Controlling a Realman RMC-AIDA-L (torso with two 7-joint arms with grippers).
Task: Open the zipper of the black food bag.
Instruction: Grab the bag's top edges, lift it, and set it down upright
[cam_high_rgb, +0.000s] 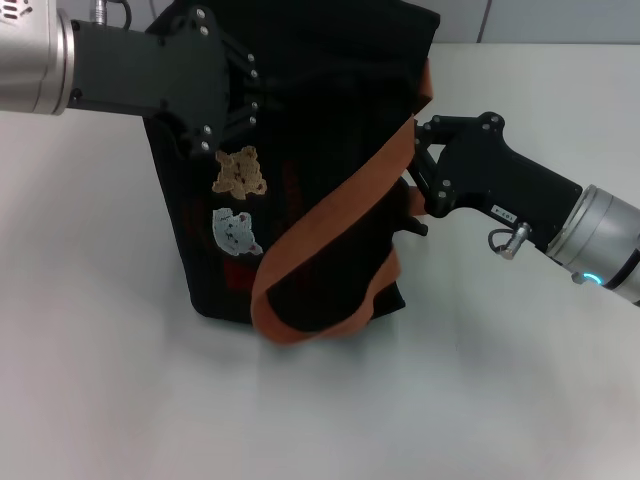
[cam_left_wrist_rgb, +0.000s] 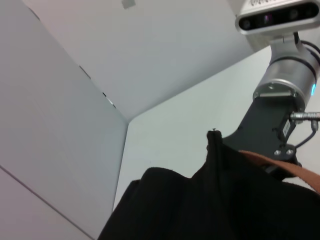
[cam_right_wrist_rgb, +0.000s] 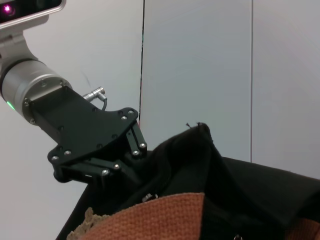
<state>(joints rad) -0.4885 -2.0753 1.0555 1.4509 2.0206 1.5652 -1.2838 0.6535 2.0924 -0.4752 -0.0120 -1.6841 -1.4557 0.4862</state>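
Observation:
The black food bag (cam_high_rgb: 330, 110) stands upright in the middle of the white table, its tan bear patch (cam_high_rgb: 240, 172) and pale-blue bear patch (cam_high_rgb: 236, 230) facing me. An orange-brown strap (cam_high_rgb: 330, 215) hangs in a loop down its front. My left gripper (cam_high_rgb: 240, 110) is at the bag's upper left corner, shut on the black fabric there; the right wrist view shows the same pinch by the left gripper (cam_right_wrist_rgb: 132, 170). My right gripper (cam_high_rgb: 412, 195) presses against the bag's right side, just behind the strap. I cannot make out the zipper on the black fabric.
The white table (cam_high_rgb: 100, 350) stretches around the bag on all sides. Pale wall panels (cam_right_wrist_rgb: 200, 60) rise behind the table, and a corner of the walls (cam_left_wrist_rgb: 125, 120) shows in the left wrist view.

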